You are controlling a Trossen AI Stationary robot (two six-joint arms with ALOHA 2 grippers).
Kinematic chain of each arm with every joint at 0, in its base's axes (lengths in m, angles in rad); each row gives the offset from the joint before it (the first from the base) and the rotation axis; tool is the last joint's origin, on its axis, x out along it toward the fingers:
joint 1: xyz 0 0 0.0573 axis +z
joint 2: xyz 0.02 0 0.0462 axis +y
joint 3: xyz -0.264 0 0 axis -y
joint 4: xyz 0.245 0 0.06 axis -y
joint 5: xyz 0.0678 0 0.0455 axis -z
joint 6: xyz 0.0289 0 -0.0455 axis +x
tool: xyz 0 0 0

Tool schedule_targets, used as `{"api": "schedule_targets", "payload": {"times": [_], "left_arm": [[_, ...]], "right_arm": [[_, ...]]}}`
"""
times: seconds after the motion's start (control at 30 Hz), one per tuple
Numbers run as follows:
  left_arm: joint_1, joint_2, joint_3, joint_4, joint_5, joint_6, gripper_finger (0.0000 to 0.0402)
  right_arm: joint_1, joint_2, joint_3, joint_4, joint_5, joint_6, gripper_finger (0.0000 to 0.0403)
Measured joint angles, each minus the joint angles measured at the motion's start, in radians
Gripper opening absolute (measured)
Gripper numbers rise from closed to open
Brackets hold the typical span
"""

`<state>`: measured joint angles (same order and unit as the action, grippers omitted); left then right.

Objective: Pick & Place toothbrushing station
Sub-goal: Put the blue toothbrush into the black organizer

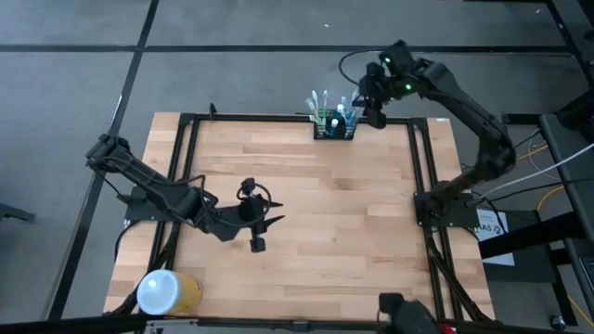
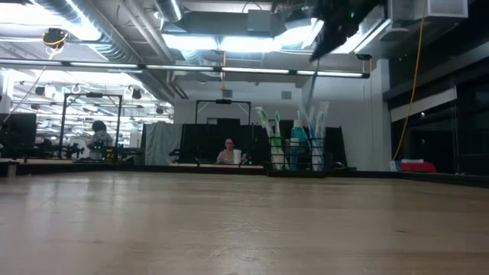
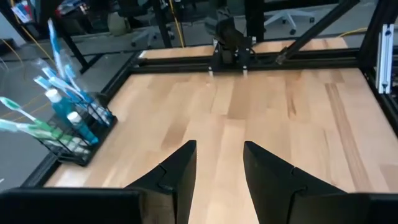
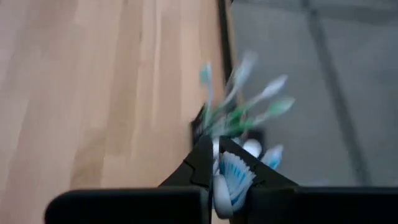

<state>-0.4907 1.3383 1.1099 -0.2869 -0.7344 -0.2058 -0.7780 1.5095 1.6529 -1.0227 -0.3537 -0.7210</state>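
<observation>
From above, the toothbrushing station (image 1: 333, 125) stands at the far edge of the wooden table (image 1: 306, 213), its black rack filled with upright toothbrushes and small tubes. The right gripper (image 1: 376, 113) hangs just beside the rack's right end, and the left gripper (image 1: 261, 232) is held high over the table's middle-left, well apart from the rack, near a yellow cylinder (image 1: 167, 291) with a white top at the near-left corner. From table height, the station sits at the far edge and the right arm reaches down above it. The left wrist camera shows the left gripper's fingers (image 3: 180, 177) spread over bare wood, the rack off to one side. The right wrist camera shows the right gripper (image 4: 229, 165) pinching a blue-and-white toothbrush head (image 4: 233, 174) just over the station.
</observation>
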Motion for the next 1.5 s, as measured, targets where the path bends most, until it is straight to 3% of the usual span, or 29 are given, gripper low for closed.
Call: {"api": "schedule_targets", "payload": {"times": [0.23, 1.1, 1.5], "left_arm": [[-0.029, 0.034, 0.000, 0.000, -0.009, -0.069, 0.0127], [-0.073, 0.037, 0.000, 0.026, -0.066, -0.131, 0.0127], [-0.138, 0.040, 0.000, -0.041, -0.145, -0.201, 0.0127]], "right_arm": [[-0.034, 0.126, 0.017, -0.060, 0.032, -0.027, 0.0015], [-0.105, 0.276, 0.013, -0.040, -0.044, 0.011, 0.0015], [-0.132, 0.275, -0.109, -0.009, -0.054, -0.016, 0.0021]]}}
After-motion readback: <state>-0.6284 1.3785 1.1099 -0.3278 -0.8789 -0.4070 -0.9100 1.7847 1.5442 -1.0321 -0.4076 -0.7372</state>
